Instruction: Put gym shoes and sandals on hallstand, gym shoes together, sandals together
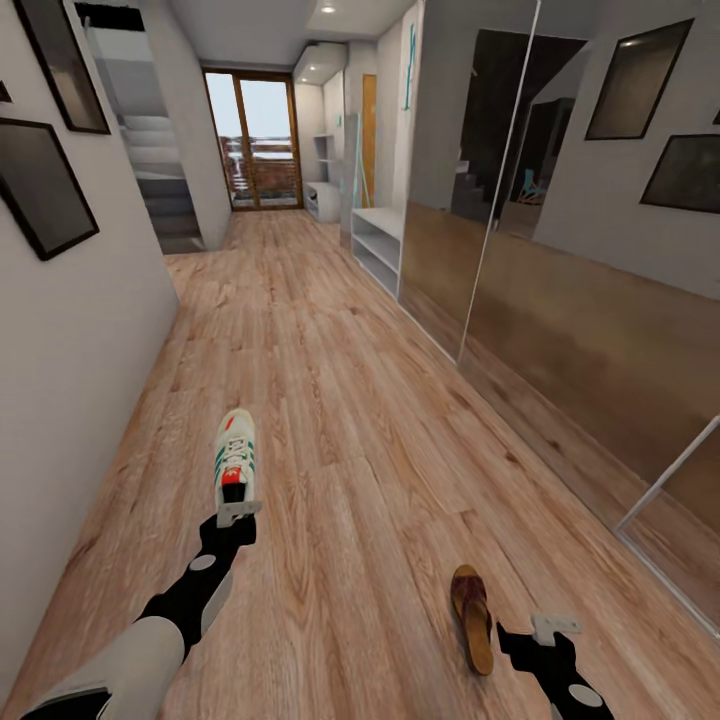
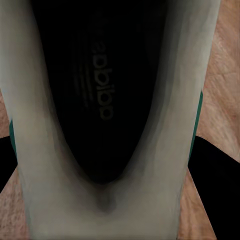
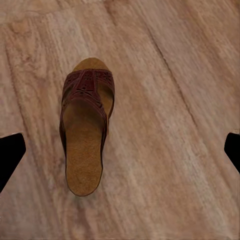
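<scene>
One gym shoe [image 1: 235, 455], white with green stripes and a red tongue patch, points down the corridor near the left wall. My left gripper [image 1: 238, 512] is at its heel. In the left wrist view the shoe's dark insole [image 2: 100, 100] is very close, and the gripper [image 2: 107, 165] is shut with its dark fingers [image 2: 215, 190] against the heel's sides. A brown sandal [image 1: 472, 617] lies on the floor [image 1: 340, 400]. My right gripper [image 1: 555, 630] hangs open just right of its heel, apart from the sandal [image 3: 85, 135]. The hallstand [image 1: 322, 200] stands far off by the glass door.
A nearer white two-level rack [image 1: 378, 245] stands against the right wall under teal lettering [image 1: 408, 55]. Mirrored sliding panels [image 1: 560, 300] line the right side. A white wall with dark frames [image 1: 40, 185] runs close on the left. Stairs [image 1: 160, 180] rise far left.
</scene>
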Available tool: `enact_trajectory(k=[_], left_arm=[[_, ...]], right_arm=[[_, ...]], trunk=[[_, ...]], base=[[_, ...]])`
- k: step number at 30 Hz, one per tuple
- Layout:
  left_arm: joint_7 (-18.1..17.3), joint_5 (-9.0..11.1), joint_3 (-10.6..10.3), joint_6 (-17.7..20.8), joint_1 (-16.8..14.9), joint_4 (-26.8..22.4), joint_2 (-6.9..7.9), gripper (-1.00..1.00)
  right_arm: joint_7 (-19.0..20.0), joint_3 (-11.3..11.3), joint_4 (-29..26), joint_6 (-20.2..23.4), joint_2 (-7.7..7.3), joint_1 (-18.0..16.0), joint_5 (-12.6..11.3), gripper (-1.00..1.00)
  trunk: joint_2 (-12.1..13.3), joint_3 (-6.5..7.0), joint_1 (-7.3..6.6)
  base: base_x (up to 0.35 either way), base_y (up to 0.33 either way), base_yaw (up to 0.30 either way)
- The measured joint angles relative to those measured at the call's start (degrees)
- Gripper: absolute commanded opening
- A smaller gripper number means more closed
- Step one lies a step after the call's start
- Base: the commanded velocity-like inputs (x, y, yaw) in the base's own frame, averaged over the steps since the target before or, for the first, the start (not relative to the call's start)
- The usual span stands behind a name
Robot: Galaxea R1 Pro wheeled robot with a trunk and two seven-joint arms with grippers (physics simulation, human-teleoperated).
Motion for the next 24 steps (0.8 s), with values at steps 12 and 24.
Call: enact_trajectory(k=[12,24], left_arm=[[-2.48,-0.42,-0.82,0.72,-0.16,-5.18,-1.22,-1.00],[-12.09,-0.49,-2.26,9.40,-1.04,-8.19,-0.72,-1.00]], right_arm=[[-0.06,-0.02,0.88,0.00,0.03,0.03,-0.10,1.00],[-0.22,-0.03,0.90,0.09,0.09,-0.01,-0.11,1.00]], trunk=[[0.00,-0.47,-0.02],[-4.80,-3.44,2.61]], base=[[-0.021,0.000,0.000],[0.000,0.000,0.023]])
